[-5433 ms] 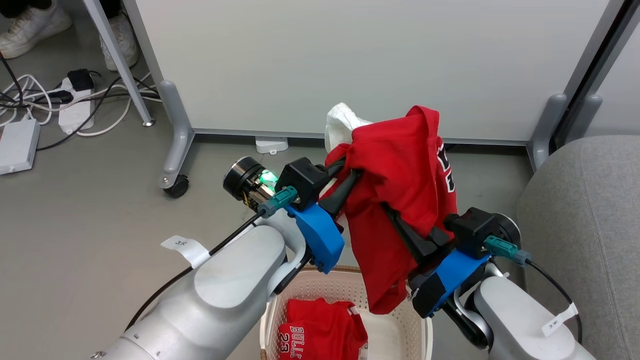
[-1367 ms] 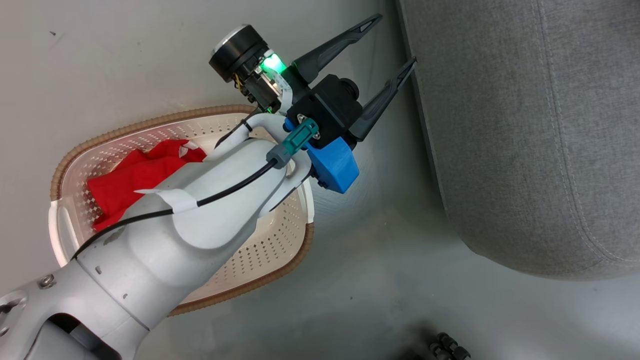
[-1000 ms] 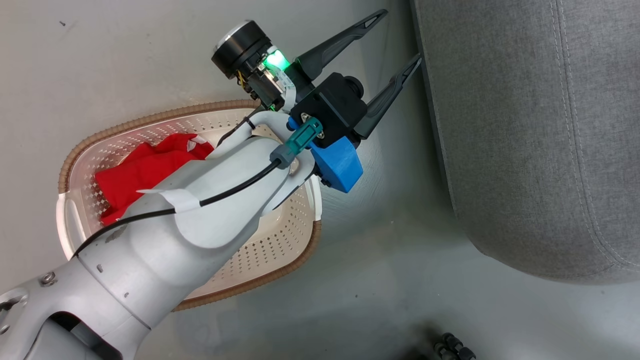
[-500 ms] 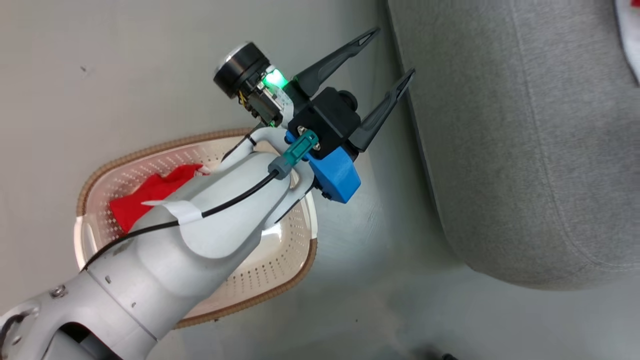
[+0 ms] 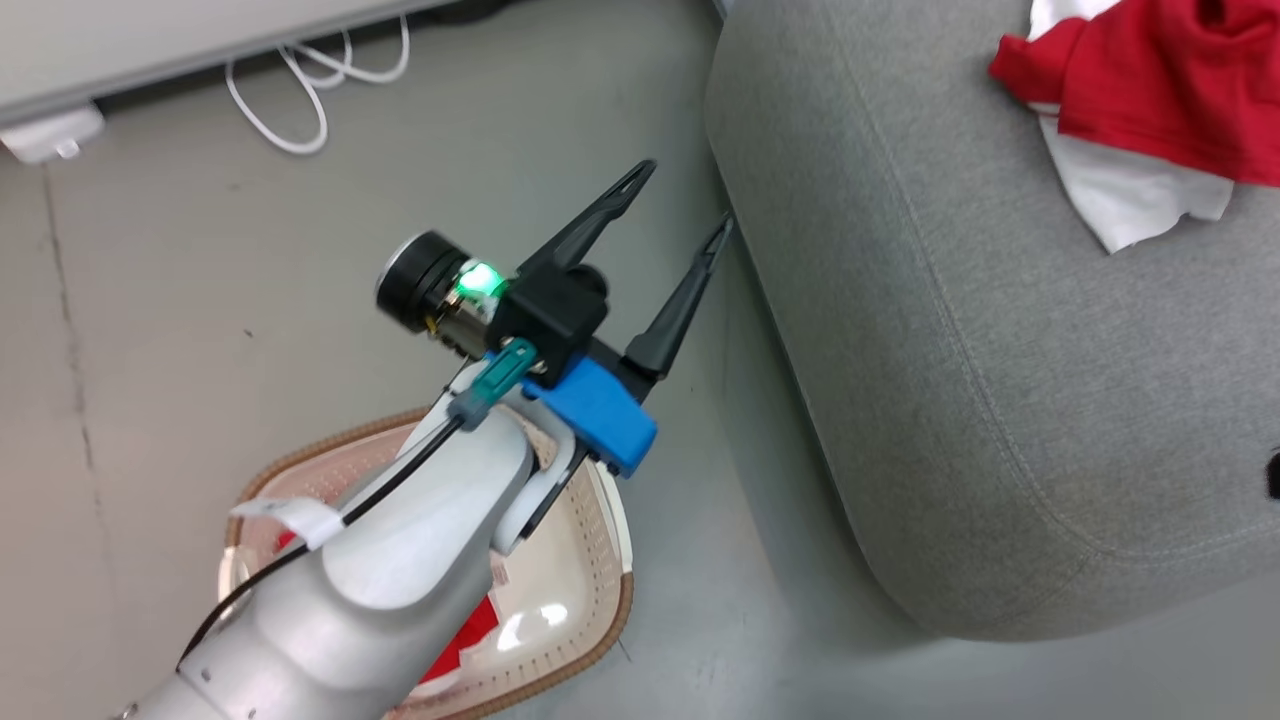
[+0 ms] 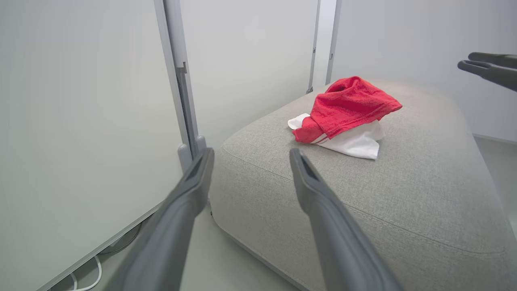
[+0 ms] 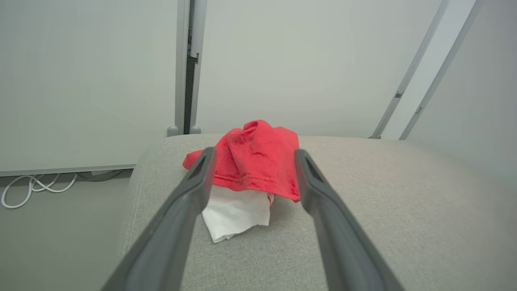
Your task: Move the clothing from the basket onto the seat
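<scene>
One red garment with a white panel (image 5: 1150, 80) lies crumpled on the light grey seat (image 5: 1000, 350), also seen as a red heap (image 6: 347, 105) (image 7: 258, 157). Another piece of red clothing (image 5: 470, 640) peeks from under my left forearm inside the cream basket (image 5: 600, 640) on the floor beside the seat. My left gripper (image 5: 685, 198) (image 6: 250, 155) hangs open and empty above the floor by the seat's edge. My right gripper (image 7: 254, 155) is open and empty over the seat, pointing at the heap, short of it. Its fingers (image 6: 484, 68) show at the upper right of the left wrist view.
White cables (image 5: 300, 100) and a white box (image 5: 40, 140) lie on the grey floor by a pale partition wall (image 6: 80, 101) with grey posts (image 6: 177, 81). The seat's rounded corner (image 5: 960, 600) stands close to the basket.
The head camera has swung up and right, bringing the garment on the seat into view. 5.4 s ago both grippers held that garment above the basket; it now lies on the seat, both grippers open.
</scene>
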